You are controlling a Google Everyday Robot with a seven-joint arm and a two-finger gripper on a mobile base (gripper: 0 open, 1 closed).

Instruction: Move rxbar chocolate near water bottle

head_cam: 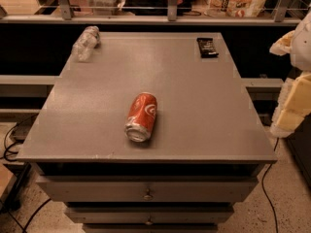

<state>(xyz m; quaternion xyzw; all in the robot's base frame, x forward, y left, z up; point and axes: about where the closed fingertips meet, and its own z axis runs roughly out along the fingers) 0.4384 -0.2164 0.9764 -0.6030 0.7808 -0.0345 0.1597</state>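
While the gripper [290, 108] hangs at the far right edge of the camera view, out beside the grey cabinet [218, 144] and not over its top, the claw is fully apart.

The rxbar chocolate [207, 47] lies flat at the back right corner of the top, black wrapper up, apart from the gripper and touching nothing else. The water bottle [86, 42] lies on its side at the back left corner, so the two are well apart, with the whole width of the top between them.

My read is that we are at the very start: the approach step, with no grasp made yet. The next move calls for a reach in from the right to the back corner and a low pinch on a thin, flat bar. A carry leftward along the back edge should follow, and a set-down just beside the bottle without nudging it, since it looks ready to roll. The red soda can [142, 116] lies on its side mid-table, nearer the front, and looks clear of that path.

As for containers, the bottle is see-through and crinkled, and I cannot tell its fill. The can's contents are hidden. The three drawers [146, 192] below are closed, with nothing of their insides showing.
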